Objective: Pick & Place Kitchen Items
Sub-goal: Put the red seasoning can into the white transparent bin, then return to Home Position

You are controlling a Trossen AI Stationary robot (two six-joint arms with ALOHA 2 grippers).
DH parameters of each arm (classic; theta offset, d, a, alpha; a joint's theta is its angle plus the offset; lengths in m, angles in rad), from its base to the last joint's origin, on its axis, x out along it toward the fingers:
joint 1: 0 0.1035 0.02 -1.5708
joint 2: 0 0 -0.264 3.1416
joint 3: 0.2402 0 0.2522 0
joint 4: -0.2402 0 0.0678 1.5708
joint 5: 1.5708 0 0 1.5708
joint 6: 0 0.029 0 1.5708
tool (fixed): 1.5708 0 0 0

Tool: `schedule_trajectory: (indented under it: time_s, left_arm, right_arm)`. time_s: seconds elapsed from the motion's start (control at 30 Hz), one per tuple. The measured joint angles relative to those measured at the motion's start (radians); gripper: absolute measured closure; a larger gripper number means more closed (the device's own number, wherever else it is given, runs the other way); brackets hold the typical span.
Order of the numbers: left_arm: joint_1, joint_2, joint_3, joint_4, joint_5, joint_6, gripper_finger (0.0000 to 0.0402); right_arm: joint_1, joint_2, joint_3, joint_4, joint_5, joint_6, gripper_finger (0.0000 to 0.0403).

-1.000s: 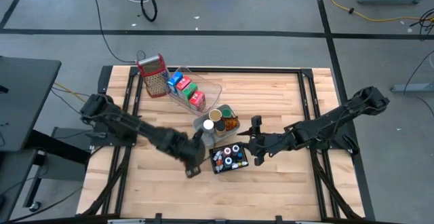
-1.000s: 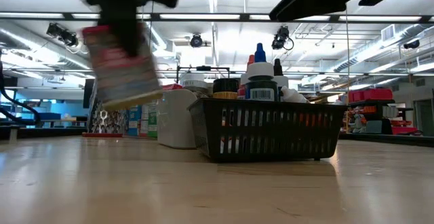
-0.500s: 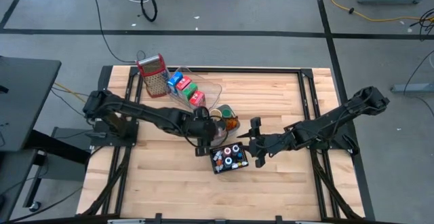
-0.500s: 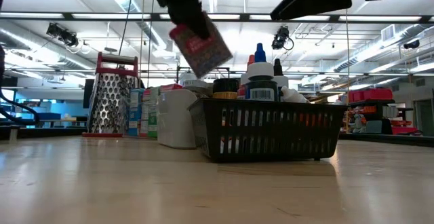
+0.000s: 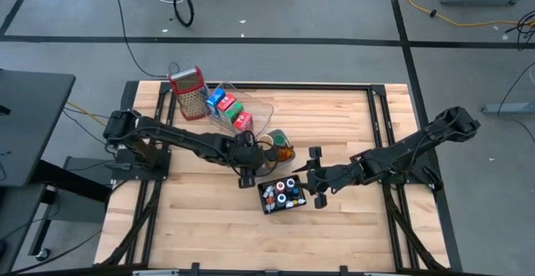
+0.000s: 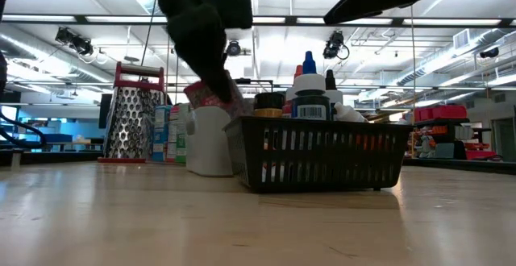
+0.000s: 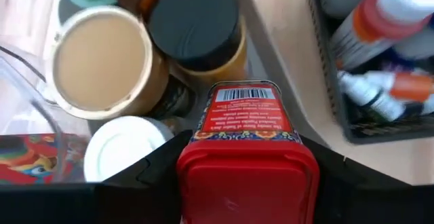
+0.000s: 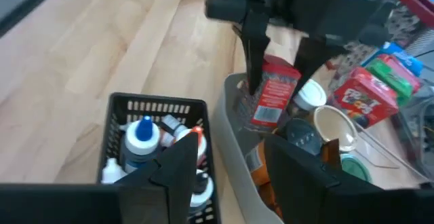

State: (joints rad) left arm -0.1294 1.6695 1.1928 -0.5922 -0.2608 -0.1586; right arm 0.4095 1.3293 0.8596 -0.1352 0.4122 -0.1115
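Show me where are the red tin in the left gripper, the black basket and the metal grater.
red tin point(image 7: 245, 125): left wrist view, its label.
black basket point(image 6: 322, 157): low view, its front wall.
metal grater point(image 5: 192, 100): high view, its steel face.

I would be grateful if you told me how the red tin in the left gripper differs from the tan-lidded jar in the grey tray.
The red tin is boxy with a red cap; the tan-lidded jar is round. The tin hangs between the left gripper fingers above the grey tray, while the jar stands in it, untouched. The tin shows a barcode; the jar shows only its plain lid. Both are small kitchen containers.
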Motion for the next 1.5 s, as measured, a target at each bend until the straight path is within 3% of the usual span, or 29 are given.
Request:
schedule_trajectory:
  time_s: [0.2, 0.53, 0.83, 0.93, 1.07, 1.27, 1.5]
  left_arm:
    - [0.003, 0.000, -0.072, 0.107, -0.012, 0.083, 0.0141]
    - [0.002, 0.000, -0.087, 0.281, -0.010, 0.146, 0.0144]
    - [-0.014, -0.024, 0.022, 0.189, -0.016, 0.085, 0.0144]
    - [-0.031, -0.078, 0.051, 0.172, -0.052, 0.078, 0.0144]
    - [-0.069, -0.184, 0.056, 0.143, -0.078, 0.059, 0.0144]
    - [-0.174, -0.364, 0.056, 0.049, -0.248, 0.047, 0.0144]
    - [-0.286, -0.539, 0.052, -0.094, -0.545, 0.040, 0.0144]
  right_arm:
    - [0.000, 0.000, 0.000, 0.000, -0.013, 0.025, 0.0223]
    - [0.000, 0.000, 0.000, 0.000, -0.037, 0.053, 0.0223]
    - [-0.005, 0.000, 0.000, 0.025, -0.037, 0.006, 0.0223]
    - [-0.014, 0.001, 0.000, 0.087, -0.029, -0.104, 0.0223]
    - [-0.023, 0.001, 0.000, 0.195, -0.033, -0.105, 0.0223]
    - [-0.023, -0.015, 0.000, 0.271, -0.037, -0.044, 0.0223]
    - [-0.009, -0.231, 0.014, 0.208, -0.038, 0.002, 0.0223]
